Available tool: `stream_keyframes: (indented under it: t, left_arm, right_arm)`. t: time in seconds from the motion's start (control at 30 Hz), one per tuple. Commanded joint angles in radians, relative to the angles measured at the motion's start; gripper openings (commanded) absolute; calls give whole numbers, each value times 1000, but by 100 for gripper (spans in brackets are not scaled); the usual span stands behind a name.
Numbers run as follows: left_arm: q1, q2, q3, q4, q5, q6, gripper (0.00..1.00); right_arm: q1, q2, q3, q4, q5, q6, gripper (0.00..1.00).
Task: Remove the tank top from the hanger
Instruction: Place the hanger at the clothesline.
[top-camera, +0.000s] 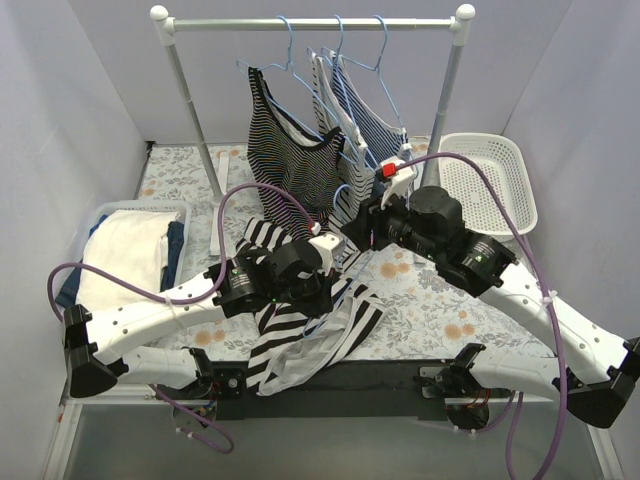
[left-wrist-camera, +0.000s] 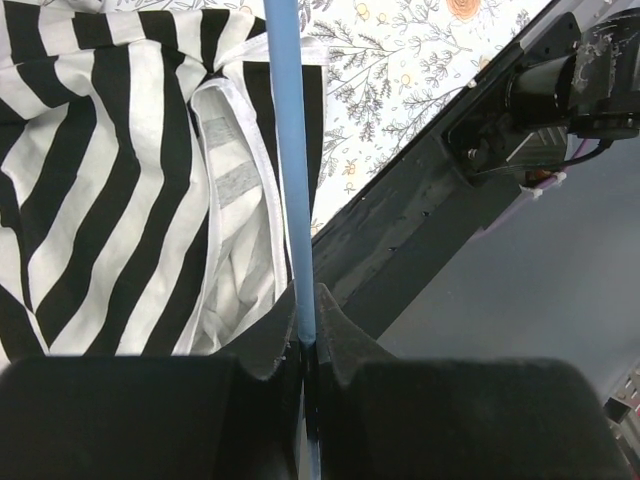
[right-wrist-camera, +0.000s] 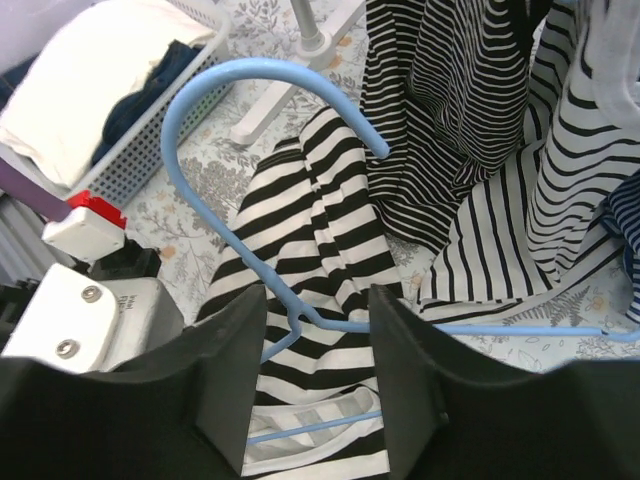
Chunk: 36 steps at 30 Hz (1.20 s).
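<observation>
The tank top (top-camera: 300, 335) has broad black and white stripes. It lies off the blue hanger (right-wrist-camera: 225, 95), on the floral cloth and over the table's front edge. My left gripper (left-wrist-camera: 303, 335) is shut on a straight blue bar of the hanger (left-wrist-camera: 287, 150), with the tank top (left-wrist-camera: 110, 200) bunched below it. In the top view the left gripper (top-camera: 322, 296) sits over the garment. My right gripper (right-wrist-camera: 312, 330) is open, with the hanger's neck between its fingers and the hook curving up and left. In the top view the right gripper (top-camera: 358, 232) is just behind the left one.
A metal clothes rack (top-camera: 310, 22) at the back holds more striped tops (top-camera: 290, 150) on hangers. A white basket (top-camera: 490, 180) stands at the back right. A bin of folded clothes (top-camera: 125, 250) stands at the left. The table's black front rail (left-wrist-camera: 400, 250) lies below the garment.
</observation>
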<state>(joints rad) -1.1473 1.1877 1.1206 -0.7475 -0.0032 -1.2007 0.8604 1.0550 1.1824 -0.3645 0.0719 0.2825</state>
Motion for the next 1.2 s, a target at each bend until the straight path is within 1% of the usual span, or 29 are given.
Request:
stream_keyframes:
  t: [0.0,0.07,0.17,0.2,0.23,0.3,0.33,0.37,0.47,0.5,0.6,0.63,0.7,0.73,0.77,0.8,0.83,1.0,1.03,1.1,1.13,1.17]
  left_arm:
    - [0,-30,-8,-3,75,13,0]
    - [-2,-33,-12,-3,86,18,0]
    - [-2,-42,-19,0,98,18,0]
    - [0,-45,-24,3,104,20,0]
    - [-2,-48,-25,4,108,21,0]
    - [-2,-57,-31,4,100,18,0]
    - [-2,-60,-34,2,95,16,0]
    - [-2,-68,-35,-1,86,13,0]
    - [-2,-89,-31,-26,33,-6,5]
    - [0,-100,-33,-36,-15,-14,16]
    - [0,-149,-44,-41,-58,-34,18]
    - [0,-157,-45,-44,-93,-42,19]
    - [0,-181,-48,-56,-116,-60,19]
    - [-2,-188,-48,-65,-133,-66,19]
    - [0,-191,-48,-73,-142,-79,15]
    - [0,-195,-48,-91,-149,-83,5]
    - [0,-198,-48,-102,-167,-89,0]
    - [0,-201,-30,-176,-192,-134,0]
    - [0,-201,-24,-188,-198,-143,0]
    - [0,-214,-16,-235,-231,-167,0]
    - [0,-221,-5,-257,-247,-203,0]
    - [-2,-227,-1,-277,-260,-221,0]
  right_arm:
    - [3,28,-6,87,-52,-19,45]
    - [3,33,-7,90,-60,-17,43]
    - [3,22,-23,102,-52,-22,37]
    - [3,20,-24,102,-50,-23,33]
    - [3,19,-27,108,-52,-26,24]
    - [3,13,-30,111,-37,-23,14]
    - [3,11,-30,110,-32,-20,3]
    - [3,8,-32,110,-26,-16,1]
    - [3,-1,-44,99,22,7,1]
    - [3,-4,-52,96,43,29,1]
    - [5,-23,-81,119,36,69,1]
    - [5,-29,-104,128,37,81,1]
    - [11,-39,-127,165,37,104,1]
    - [15,-43,-142,176,34,122,1]
    - [19,-41,-148,185,32,130,1]
    - [26,-38,-153,194,32,138,1]
    - [31,-33,-156,209,25,151,1]
    - [81,28,-138,230,-7,155,1]
    - [88,37,-133,231,-11,153,2]
    - [100,59,-126,237,-26,150,13]
    - [103,60,-125,239,-29,150,35]
    - [104,63,-122,239,-30,149,49]
